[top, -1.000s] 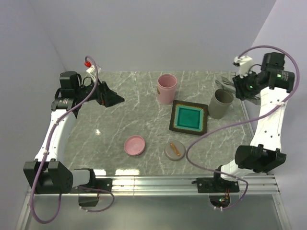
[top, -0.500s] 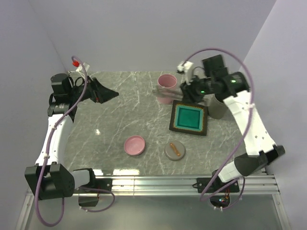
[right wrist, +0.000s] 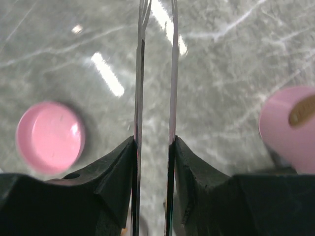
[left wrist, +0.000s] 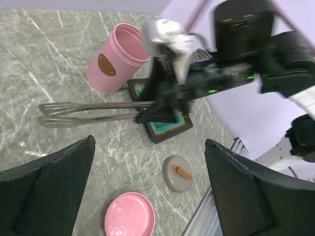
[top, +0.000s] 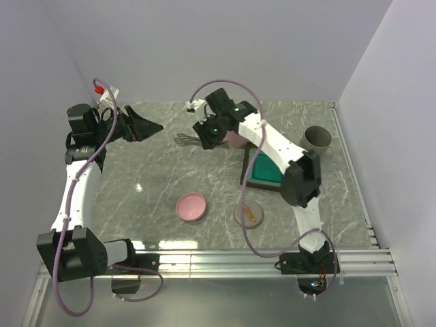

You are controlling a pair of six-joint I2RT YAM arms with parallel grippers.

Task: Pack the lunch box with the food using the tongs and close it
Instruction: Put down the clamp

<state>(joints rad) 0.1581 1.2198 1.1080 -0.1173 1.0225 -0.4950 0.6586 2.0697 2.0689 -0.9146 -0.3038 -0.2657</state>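
The right claw point(right wrist: 153, 147) is clamped on the tongs point(left wrist: 93, 104), one finger pressed against each slim arm. It holds them out over the worktop point(top: 157, 177) at the back middle, with the tips pointing toward the left arm. A pink cup point(left wrist: 118, 59) stands just beside them, and the black tray point(top: 262, 182) with the teal inside is near. The left claw point(top: 151, 127) hangs wide open at the back left, holding nothing, apart from the tongs.

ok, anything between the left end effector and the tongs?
Nothing visible. The right end effector holds the tongs out toward the open left end effector. Only bare table shows between it and the tongs' tips.
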